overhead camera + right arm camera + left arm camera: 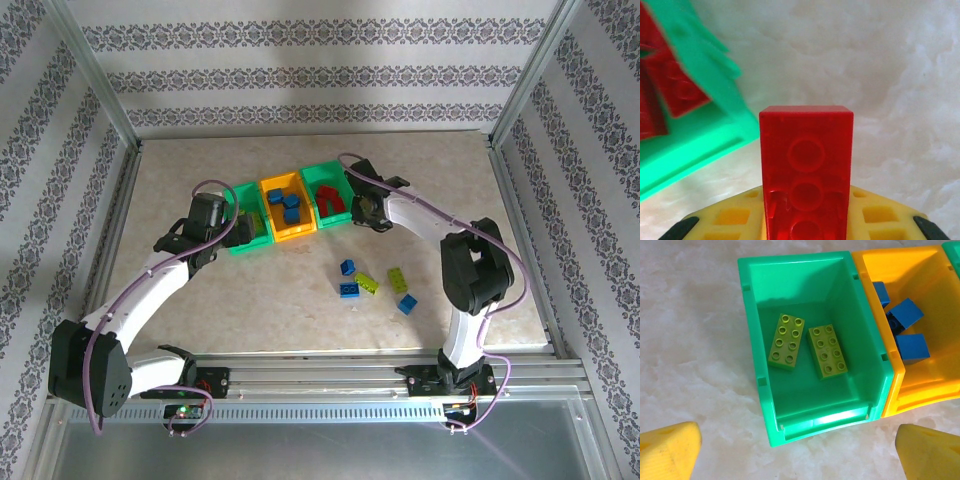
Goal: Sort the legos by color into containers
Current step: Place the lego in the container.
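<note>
Brick, glossy red, circles down its face, in right pincer.

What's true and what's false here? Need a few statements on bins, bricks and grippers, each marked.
1. The left green bin holds two yellow-green bricks. True.
2. The orange-yellow bin holds red pieces. False: it holds blue bricks.
3. The right gripper is shut on a red brick. True.
4. The left gripper is shut. False: it is open and empty, above the left green bin.
5. Nothing is left unsorted. False: loose bricks, blue and yellow-green, lie on the table.
</note>
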Tool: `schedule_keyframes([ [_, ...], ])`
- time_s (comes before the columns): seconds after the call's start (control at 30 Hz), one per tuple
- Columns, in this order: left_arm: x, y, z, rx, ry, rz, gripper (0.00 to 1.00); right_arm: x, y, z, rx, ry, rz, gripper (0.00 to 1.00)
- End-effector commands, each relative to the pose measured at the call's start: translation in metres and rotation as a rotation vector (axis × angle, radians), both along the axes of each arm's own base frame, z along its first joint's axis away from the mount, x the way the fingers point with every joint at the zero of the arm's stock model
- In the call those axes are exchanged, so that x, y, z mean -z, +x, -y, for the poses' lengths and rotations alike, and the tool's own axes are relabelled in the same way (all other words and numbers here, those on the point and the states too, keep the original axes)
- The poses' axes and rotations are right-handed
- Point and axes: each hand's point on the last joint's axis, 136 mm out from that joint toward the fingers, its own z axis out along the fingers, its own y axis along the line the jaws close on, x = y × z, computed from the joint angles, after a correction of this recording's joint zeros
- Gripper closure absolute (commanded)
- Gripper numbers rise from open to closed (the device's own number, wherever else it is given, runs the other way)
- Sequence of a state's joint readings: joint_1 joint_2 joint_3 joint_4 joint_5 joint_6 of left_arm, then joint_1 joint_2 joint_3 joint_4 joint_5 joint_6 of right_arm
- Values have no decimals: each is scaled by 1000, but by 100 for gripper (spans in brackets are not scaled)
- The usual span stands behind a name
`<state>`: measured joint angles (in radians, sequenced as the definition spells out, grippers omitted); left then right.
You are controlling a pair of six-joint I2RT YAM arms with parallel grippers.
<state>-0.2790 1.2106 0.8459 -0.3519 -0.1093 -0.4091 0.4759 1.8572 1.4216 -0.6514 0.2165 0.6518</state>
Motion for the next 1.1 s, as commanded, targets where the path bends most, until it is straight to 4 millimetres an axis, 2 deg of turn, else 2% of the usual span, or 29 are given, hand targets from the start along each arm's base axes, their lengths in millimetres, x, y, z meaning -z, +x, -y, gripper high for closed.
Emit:
schedule_keyframes([
  [0.0,-7,2,-7,-41,-16,40,0,-33,16,-13,-40,-16,99,74],
  [0.1,-6,4,-4,-32,-24,44,0,-42,30,-36,-103,-19,131,74],
  [0.2,-8,6,-2,-23,-30,48,0,-43,46,-52,-146,-31,139,74],
  [0.33,-9,6,-1,-17,-32,47,0,-35,68,-65,-174,-54,133,74],
  [0.5,-9,2,-3,-20,-29,46,0,-18,83,-74,-183,-62,106,74],
  [0.63,-10,0,-4,-22,-24,47,0,-5,87,-76,-179,-52,82,71],
  [0.8,-10,0,-5,-25,-20,47,0,6,86,-74,-174,-56,57,59],
  [1.07,-11,1,-6,-32,-22,52,0,4,84,-70,-168,-54,54,45],
])
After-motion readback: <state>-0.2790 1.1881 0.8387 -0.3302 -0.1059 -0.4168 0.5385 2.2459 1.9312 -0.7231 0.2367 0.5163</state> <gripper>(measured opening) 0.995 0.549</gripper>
